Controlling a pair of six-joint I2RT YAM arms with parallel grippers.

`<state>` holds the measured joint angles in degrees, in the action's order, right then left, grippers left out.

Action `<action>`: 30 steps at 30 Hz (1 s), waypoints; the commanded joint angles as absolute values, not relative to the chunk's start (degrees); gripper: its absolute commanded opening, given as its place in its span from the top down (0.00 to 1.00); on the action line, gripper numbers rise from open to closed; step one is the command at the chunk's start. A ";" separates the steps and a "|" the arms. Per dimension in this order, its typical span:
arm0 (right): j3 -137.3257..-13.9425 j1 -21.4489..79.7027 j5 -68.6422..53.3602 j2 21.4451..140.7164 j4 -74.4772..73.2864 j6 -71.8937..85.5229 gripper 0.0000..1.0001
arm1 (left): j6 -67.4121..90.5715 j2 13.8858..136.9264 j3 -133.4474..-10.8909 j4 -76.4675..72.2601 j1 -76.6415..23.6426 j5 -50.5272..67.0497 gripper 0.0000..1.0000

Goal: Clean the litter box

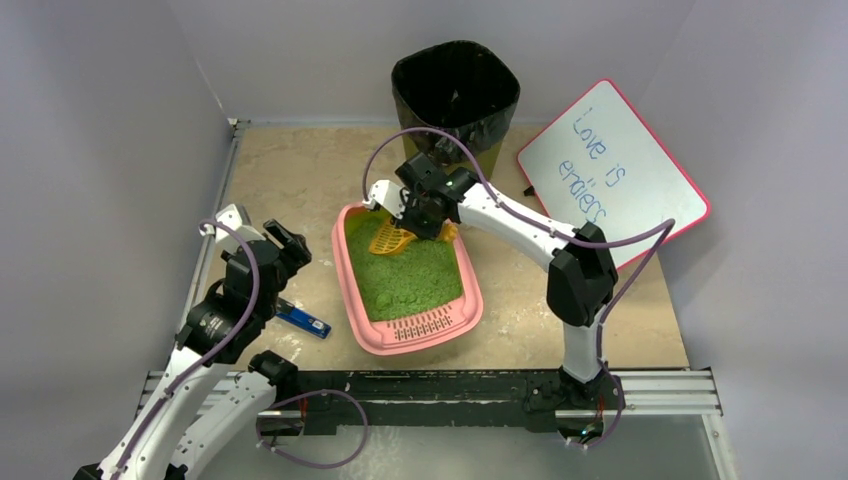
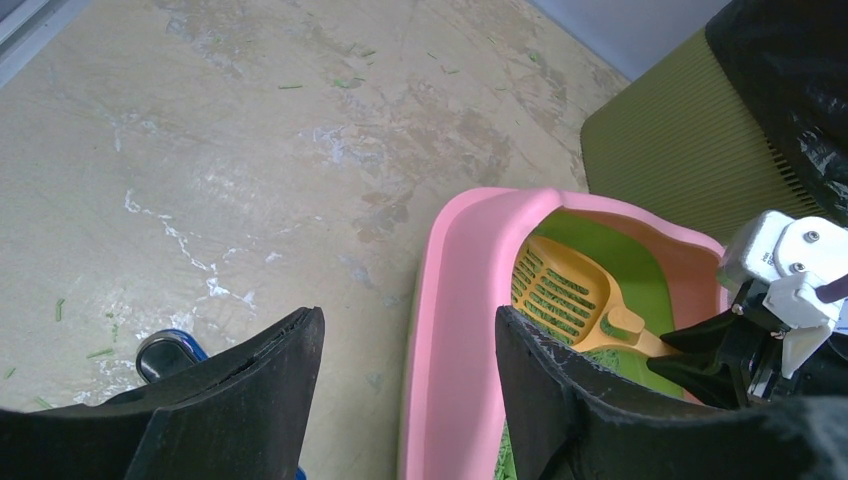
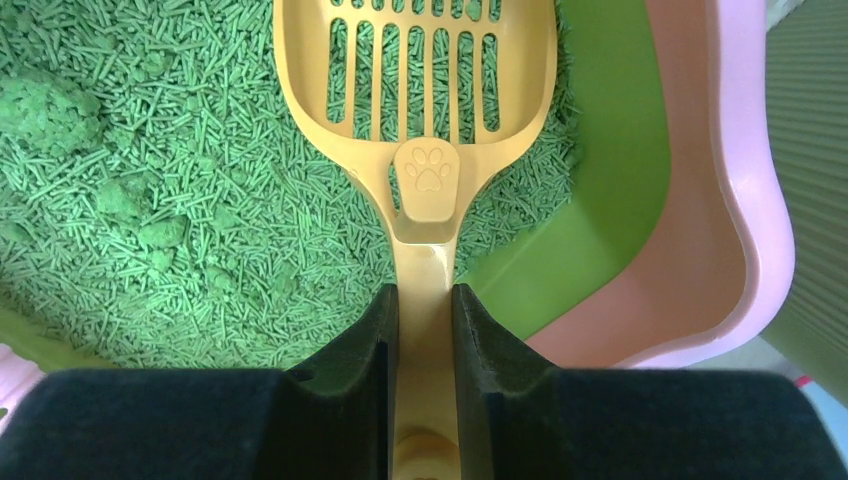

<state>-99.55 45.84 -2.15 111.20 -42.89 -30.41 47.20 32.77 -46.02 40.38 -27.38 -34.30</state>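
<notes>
The pink litter box (image 1: 352, 300) lies mid-table, its slotted lip toward me, filled with green litter (image 1: 415, 275). My right gripper (image 1: 430, 215) is shut on the handle of a yellow slotted scoop (image 1: 390, 240). The scoop head rests on the litter at the box's far end. In the right wrist view the gripper (image 3: 425, 300) clamps the scoop (image 3: 425, 185) handle, and green clumps (image 3: 40, 105) lie at the left of the litter. My left gripper (image 1: 285, 250) is open and empty beside the box's left wall. In the left wrist view the gripper (image 2: 410, 325) sits beside the pink rim (image 2: 455, 300).
A tall olive bin (image 1: 455, 95) with a black bag stands behind the box. A whiteboard (image 1: 610, 170) with a pink edge leans at the back right. A blue and black object (image 1: 303, 320) lies left of the box. Litter bits are scattered on the table (image 2: 250, 150).
</notes>
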 commanded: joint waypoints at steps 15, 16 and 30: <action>-91.44 48.34 -10.77 107.99 -23.38 -34.69 1.00 | 48.31 37.23 -46.48 38.82 -26.98 -34.90 0.38; -91.15 48.56 -11.10 107.72 -23.41 -35.22 1.00 | 48.72 38.45 -46.64 38.80 -26.98 -34.97 0.38; -83.68 48.78 -14.15 104.10 -15.03 -35.72 1.00 | 51.16 52.27 -47.21 32.15 -26.98 -31.49 0.41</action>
<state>-85.43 47.35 -9.10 106.52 -21.45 -35.44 50.06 51.13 -46.02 37.10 -27.38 -32.97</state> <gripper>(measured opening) 0.233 0.594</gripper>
